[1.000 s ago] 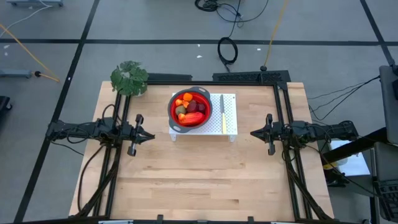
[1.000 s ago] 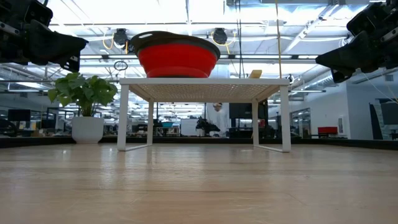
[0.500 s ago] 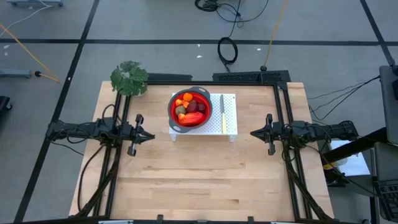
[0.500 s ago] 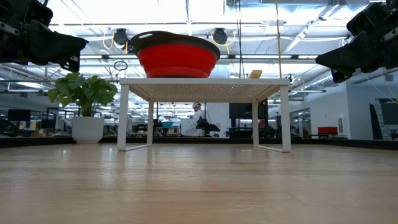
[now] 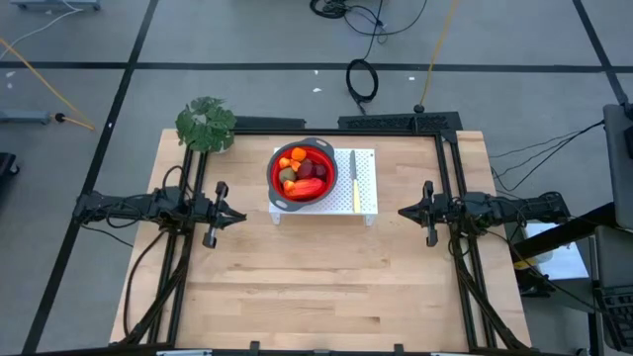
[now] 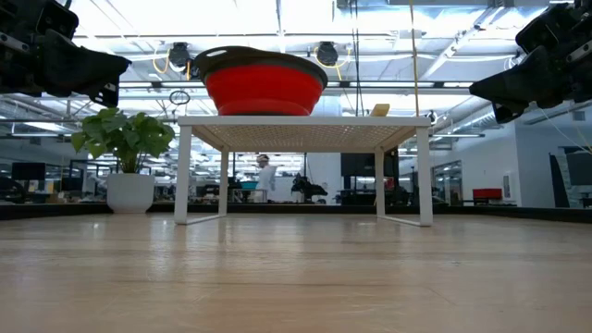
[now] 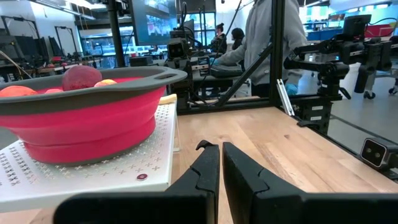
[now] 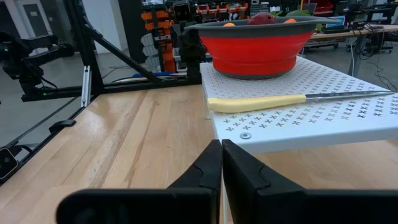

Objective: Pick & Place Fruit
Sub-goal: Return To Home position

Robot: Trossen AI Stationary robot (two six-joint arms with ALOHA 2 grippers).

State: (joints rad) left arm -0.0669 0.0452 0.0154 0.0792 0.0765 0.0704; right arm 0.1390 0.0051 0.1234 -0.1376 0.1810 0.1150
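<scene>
The fruit [image 5: 302,174] lies piled in a red grey-rimmed bowl [image 5: 276,166] that stands on a small white perforated stand [image 5: 368,183] at the table's far middle. One dark red piece [image 7: 81,77] shows above the bowl's rim in the left wrist view. A pale-handled knife [image 8: 261,103] lies on the stand beside the bowl. My left gripper [image 5: 240,217] hovers shut at the table's left, pointing level toward the stand. My right gripper [image 5: 403,210] hovers shut at the table's right, also pointing level toward the stand. Neither holds anything.
A potted plant [image 5: 206,125] stands at the table's far left corner. Black frame rails [image 5: 396,123] run along the far edge and both sides. The stand rests on white legs [image 6: 183,176]. Bare wood [image 5: 316,287] spreads over the near half. A person shows far off in the room.
</scene>
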